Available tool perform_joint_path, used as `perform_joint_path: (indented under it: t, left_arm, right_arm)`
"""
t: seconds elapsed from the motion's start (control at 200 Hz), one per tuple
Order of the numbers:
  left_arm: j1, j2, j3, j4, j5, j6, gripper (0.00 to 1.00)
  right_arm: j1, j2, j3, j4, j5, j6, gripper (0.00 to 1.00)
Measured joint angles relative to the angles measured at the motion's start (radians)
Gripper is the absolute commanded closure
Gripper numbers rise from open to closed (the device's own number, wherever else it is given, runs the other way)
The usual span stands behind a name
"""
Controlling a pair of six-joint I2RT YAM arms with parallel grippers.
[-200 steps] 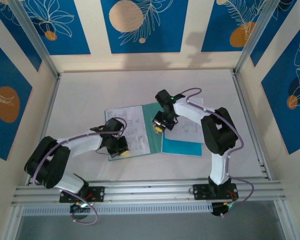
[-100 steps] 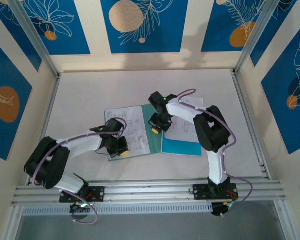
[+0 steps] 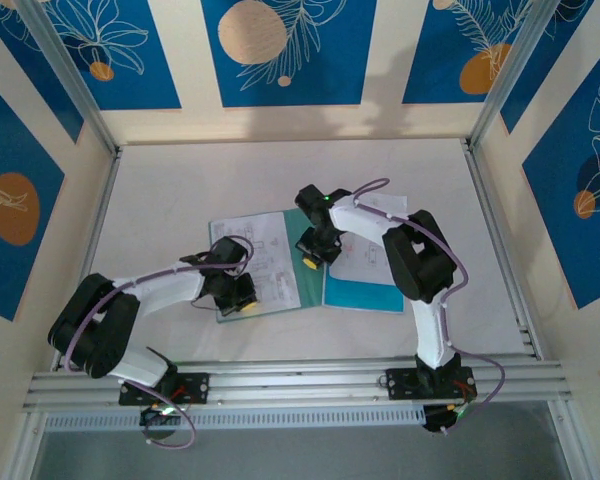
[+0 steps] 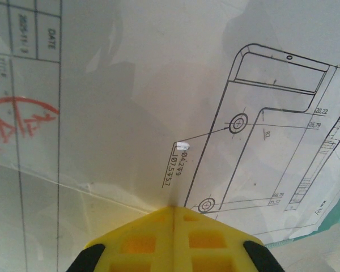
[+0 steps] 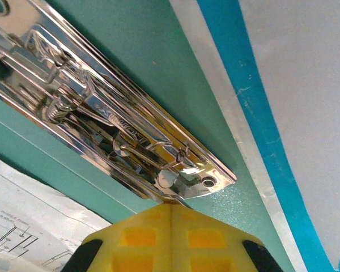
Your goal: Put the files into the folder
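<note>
The teal-green folder [image 3: 302, 228] lies open on the table. A white printed sheet [image 3: 263, 255] of the files covers its left half, and more white sheets [image 3: 368, 255] over a bright blue sheet [image 3: 365, 294] lie to the right. My left gripper [image 3: 247, 305] is shut, its yellow tips [image 4: 174, 208] pressed down on the white drawing sheet [image 4: 158, 102]. My right gripper [image 3: 309, 260] is shut too, and its tips [image 5: 171, 204] touch the near end of the folder's metal clip [image 5: 113, 130] on the teal spine [image 5: 158, 62]. The blue sheet [image 5: 255, 113] runs along beside the clip.
Metal frame rails [image 3: 280, 380] cross the near edge by the arm bases, and patterned walls [image 3: 280, 60] enclose the white table [image 3: 280, 180] on three sides. The right arm's elbow [image 3: 420, 260] hangs over the right-hand sheets.
My right gripper has slid a little left and nearer, onto the folder's spine, with its elbow following. The left arm has stayed put on the sheet.
</note>
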Motion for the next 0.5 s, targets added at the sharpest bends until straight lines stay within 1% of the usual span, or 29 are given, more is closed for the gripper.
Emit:
perform_joint_path:
  t: [0.5]
  left_arm:
    - [0.0,-0.015,-0.01,-0.008,-0.005,0.0,1.0]
  right_arm:
    - [0.037,0.054,0.081,-0.092,0.108,-0.013,1.0]
